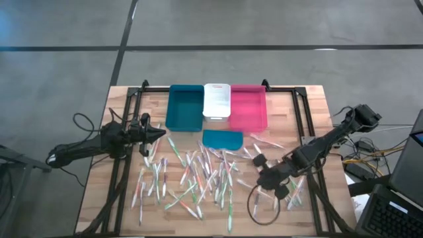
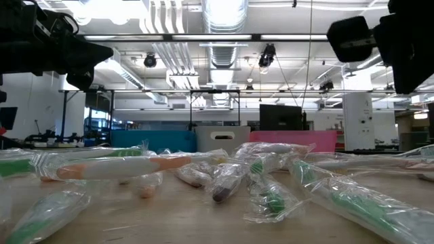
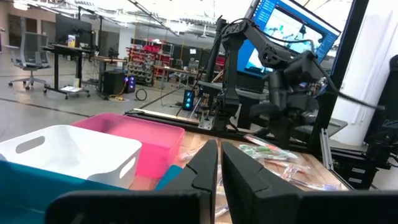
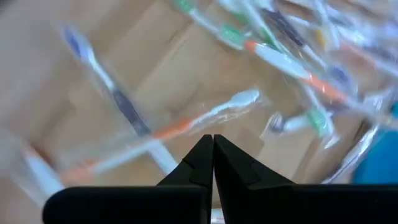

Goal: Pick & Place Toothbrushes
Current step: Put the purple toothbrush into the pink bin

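Note:
Many toothbrushes (image 1: 198,175) in clear wrappers, white with green, pink or orange accents, lie scattered flat on the wooden table; the low view shows them close up (image 2: 122,167). My right gripper (image 4: 213,140) is shut and empty. It hovers over the right part of the pile (image 1: 266,178), above an orange-accented toothbrush (image 4: 186,127). My left gripper (image 3: 219,163) is shut and empty, held above the table's left side (image 1: 157,134) and pointing toward the bins. In the low view both grippers sit high, the left (image 2: 95,54) and the right (image 2: 352,37).
Three bins stand side by side along the far edge: teal (image 1: 185,107), white (image 1: 216,100) and pink (image 1: 248,107). A flat teal lid-like piece (image 1: 222,139) lies just in front of them. A black cable loop (image 1: 254,201) hangs near my right gripper. Black frame rails run down both table sides.

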Controlling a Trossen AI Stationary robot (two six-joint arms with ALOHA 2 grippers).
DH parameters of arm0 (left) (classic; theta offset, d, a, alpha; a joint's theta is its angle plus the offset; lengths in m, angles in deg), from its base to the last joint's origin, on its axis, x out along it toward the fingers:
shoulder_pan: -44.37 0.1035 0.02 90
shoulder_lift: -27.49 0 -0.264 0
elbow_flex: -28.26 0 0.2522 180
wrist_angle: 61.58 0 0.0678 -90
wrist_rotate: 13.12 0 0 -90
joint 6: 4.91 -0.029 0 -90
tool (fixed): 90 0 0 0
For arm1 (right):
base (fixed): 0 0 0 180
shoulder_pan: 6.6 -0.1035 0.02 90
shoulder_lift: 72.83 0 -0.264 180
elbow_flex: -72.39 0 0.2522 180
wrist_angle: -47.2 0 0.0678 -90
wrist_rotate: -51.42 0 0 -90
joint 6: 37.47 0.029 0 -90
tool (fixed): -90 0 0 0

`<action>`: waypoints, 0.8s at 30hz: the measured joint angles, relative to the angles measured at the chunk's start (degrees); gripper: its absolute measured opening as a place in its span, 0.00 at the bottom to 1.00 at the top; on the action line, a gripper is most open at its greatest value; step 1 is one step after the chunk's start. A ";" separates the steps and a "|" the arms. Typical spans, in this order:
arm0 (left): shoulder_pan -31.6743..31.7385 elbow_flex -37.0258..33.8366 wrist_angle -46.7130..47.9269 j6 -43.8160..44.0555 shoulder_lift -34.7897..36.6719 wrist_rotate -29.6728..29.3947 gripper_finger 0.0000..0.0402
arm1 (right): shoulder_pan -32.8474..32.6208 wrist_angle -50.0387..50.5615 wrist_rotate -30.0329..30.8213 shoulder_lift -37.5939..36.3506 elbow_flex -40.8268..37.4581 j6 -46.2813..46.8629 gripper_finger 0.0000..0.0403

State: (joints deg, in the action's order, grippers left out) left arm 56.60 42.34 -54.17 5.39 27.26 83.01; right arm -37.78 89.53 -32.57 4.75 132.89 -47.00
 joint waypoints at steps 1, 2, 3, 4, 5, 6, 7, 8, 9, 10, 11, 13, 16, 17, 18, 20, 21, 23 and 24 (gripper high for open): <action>0.00 0.00 0.00 0.00 0.00 0.00 0.06 | 0.00 1.03 1.47 1.25 0.80 -3.08 0.02; 0.02 0.00 0.02 0.00 -0.02 0.01 0.06 | 0.00 2.41 3.24 2.48 1.93 -5.01 0.02; 0.01 0.00 0.00 0.00 -0.01 0.00 0.06 | 0.02 4.14 4.91 3.65 3.16 -6.33 0.02; 0.01 0.00 0.00 0.00 -0.02 0.00 0.06 | 0.02 6.52 6.15 4.89 4.54 -7.10 0.02; 0.01 0.00 0.00 0.00 0.00 0.01 0.06 | 0.02 9.53 6.53 6.14 6.06 -6.85 0.02; 0.00 0.00 0.02 0.00 -0.02 0.00 0.06 | -0.03 12.57 6.62 7.38 7.60 -4.55 0.02; 0.00 0.00 0.00 0.00 0.00 0.00 0.06 | -0.12 15.90 6.59 8.66 9.45 0.25 0.02; 0.00 0.00 0.00 0.00 -0.02 0.00 0.06 | -0.21 19.33 6.48 9.80 11.41 6.95 0.02; 0.00 0.00 0.00 0.00 0.00 0.00 0.06 | -0.23 23.09 6.08 10.78 13.49 15.04 0.02; 0.02 0.00 0.02 0.00 0.00 0.00 0.06 | -0.22 26.79 5.07 11.64 15.43 23.25 0.02; 0.00 0.00 0.01 0.00 -0.01 0.00 0.06 | -0.22 30.74 3.62 12.41 17.29 31.27 0.02; 0.01 0.00 0.01 0.00 -0.01 0.00 0.06 | -0.74 36.37 -0.13 13.86 19.92 45.89 0.02; 0.02 0.00 -0.02 0.00 0.00 0.00 0.06 | -2.92 39.00 -3.84 14.62 21.63 60.79 0.02; 0.02 0.00 0.00 0.00 0.00 0.02 0.06 | -3.72 39.09 -4.78 14.72 21.73 63.74 0.02; 0.02 0.00 0.02 0.00 -0.02 0.00 0.06 | -4.68 39.11 -5.07 14.82 21.73 66.22 0.02; 0.00 0.00 0.00 0.00 -0.01 0.00 0.06 | -6.74 38.58 -5.08 14.82 21.13 71.24 0.02; 0.01 0.00 0.01 0.00 -0.01 0.00 0.06 | -7.59 38.48 -5.02 14.76 20.78 74.03 0.02; 0.02 0.00 0.01 0.00 -0.01 0.00 0.06 | -9.38 38.55 -4.41 14.34 19.90 80.24 0.02; 0.02 0.00 0.00 0.00 0.00 0.00 0.06 | -10.37 38.51 -4.21 14.09 19.44 83.41 0.02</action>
State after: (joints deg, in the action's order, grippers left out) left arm 56.62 42.34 -54.17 5.39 27.26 83.01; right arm -48.15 128.04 -36.78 18.84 152.32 36.41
